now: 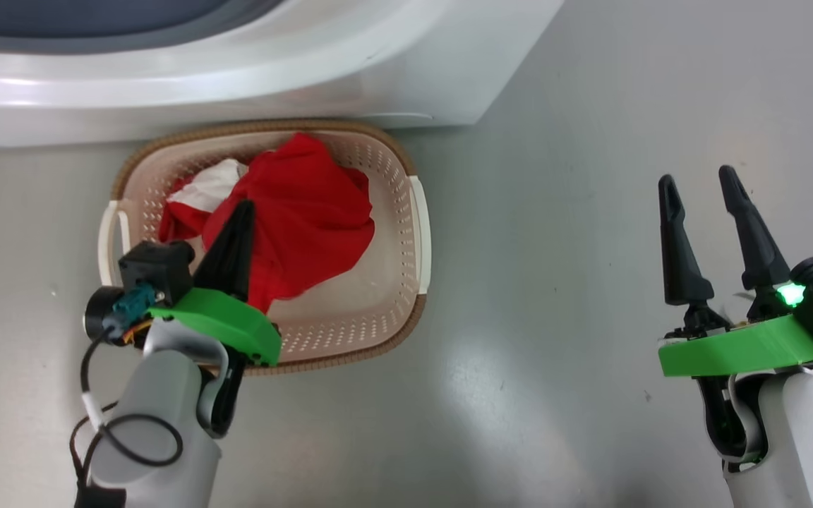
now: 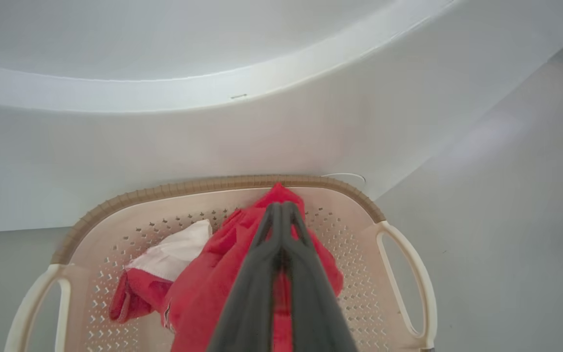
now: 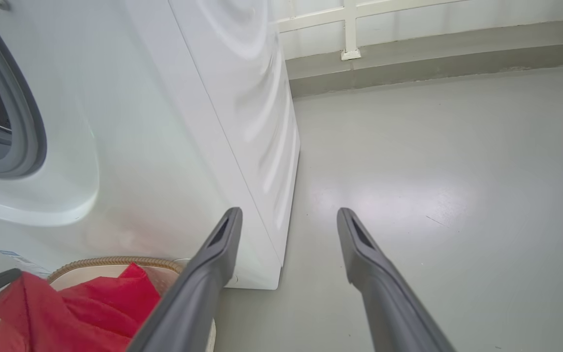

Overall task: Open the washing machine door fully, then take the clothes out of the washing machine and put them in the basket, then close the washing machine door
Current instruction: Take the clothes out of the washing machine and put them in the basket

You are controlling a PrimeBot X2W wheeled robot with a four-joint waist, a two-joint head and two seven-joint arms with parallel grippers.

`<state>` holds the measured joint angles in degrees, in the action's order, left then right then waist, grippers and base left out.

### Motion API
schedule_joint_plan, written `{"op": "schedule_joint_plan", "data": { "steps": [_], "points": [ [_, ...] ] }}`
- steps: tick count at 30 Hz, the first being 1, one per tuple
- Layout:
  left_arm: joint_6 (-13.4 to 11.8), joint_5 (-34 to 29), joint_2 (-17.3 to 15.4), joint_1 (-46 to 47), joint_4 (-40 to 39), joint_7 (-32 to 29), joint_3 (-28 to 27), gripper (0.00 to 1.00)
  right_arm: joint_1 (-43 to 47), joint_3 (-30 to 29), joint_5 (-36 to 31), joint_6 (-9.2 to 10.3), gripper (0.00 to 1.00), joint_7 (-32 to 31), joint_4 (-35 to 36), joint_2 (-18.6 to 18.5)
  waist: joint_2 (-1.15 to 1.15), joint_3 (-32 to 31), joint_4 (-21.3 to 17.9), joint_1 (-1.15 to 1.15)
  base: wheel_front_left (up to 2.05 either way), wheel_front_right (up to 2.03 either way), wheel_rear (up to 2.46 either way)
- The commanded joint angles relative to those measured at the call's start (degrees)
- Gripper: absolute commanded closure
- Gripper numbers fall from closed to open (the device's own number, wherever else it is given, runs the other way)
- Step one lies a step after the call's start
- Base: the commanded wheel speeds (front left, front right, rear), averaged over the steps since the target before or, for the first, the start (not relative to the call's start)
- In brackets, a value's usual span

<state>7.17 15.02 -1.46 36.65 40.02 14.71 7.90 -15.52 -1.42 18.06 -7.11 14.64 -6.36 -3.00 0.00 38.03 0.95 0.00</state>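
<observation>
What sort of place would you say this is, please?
Probably a laundry or utility room: a white front-loading washing machine stands on a grey floor, with a basket of red clothes before it.

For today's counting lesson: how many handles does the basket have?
2. One handle sits at the basket's left end, the other handle at its right end; none looks hidden.
</observation>
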Motion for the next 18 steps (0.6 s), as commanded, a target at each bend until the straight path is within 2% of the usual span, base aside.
{"op": "schedule_joint_plan", "data": {
  "steps": [1, 18],
  "points": [
    [0.3, -0.3, -2.0, 0.3, 0.7, 0.3, -0.8, 1.0, 0.1, 1.1, 0.2, -0.37, 0.0, 0.4, 1.6, 0.1, 0.0, 1.9, -1.0, 0.0, 0.0, 0.0, 0.0],
    [0.3, 1.4, -4.1, 8.9, 14.6, 0.3, 1.0, 1.0, -1.2, 1.6, 0.5, -0.37, 0.0, 0.4, 2.6, 0.1, 0.0, 6.6, -2.5, 0.0, 0.0, 0.0, 0.0]
  ]
}}
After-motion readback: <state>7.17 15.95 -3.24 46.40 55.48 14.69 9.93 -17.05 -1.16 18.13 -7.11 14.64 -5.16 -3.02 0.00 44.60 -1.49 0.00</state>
